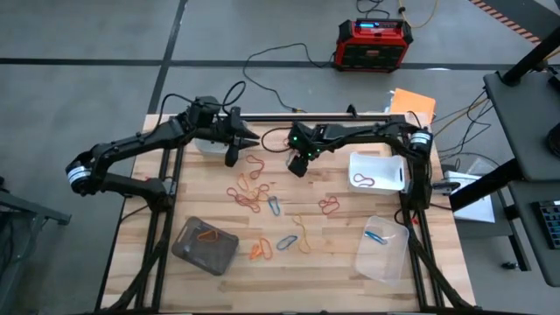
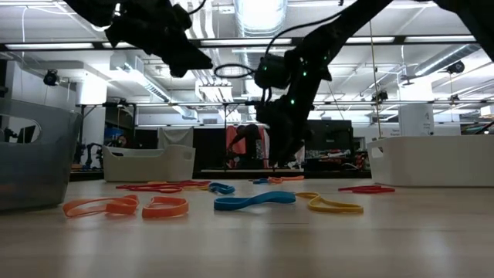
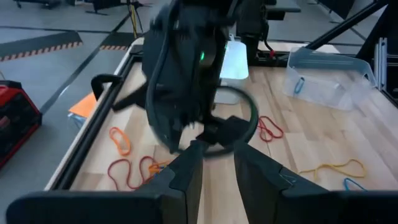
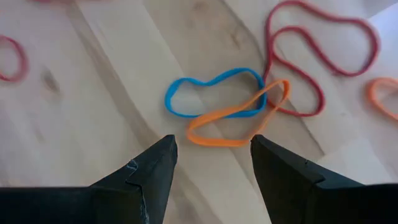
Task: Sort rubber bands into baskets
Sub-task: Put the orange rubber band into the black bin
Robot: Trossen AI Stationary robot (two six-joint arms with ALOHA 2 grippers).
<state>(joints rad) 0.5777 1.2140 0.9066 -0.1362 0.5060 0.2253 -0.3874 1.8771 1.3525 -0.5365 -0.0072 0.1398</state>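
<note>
A: What is the left gripper holding?
B: Nothing. The jaws are nearly shut, up in the air at the far side of the counter.
A: And the right gripper?
B: Its jaws are wide, with nothing in them. It hangs just over a blue band and an orange band that cross each other.
A: Where are the other rubber bands?
B: Spread over the middle of the counter.
A: And the baskets?
B: The white basket has a red band. The clear basket has a blue one. The grey basket has an orange one.
</note>
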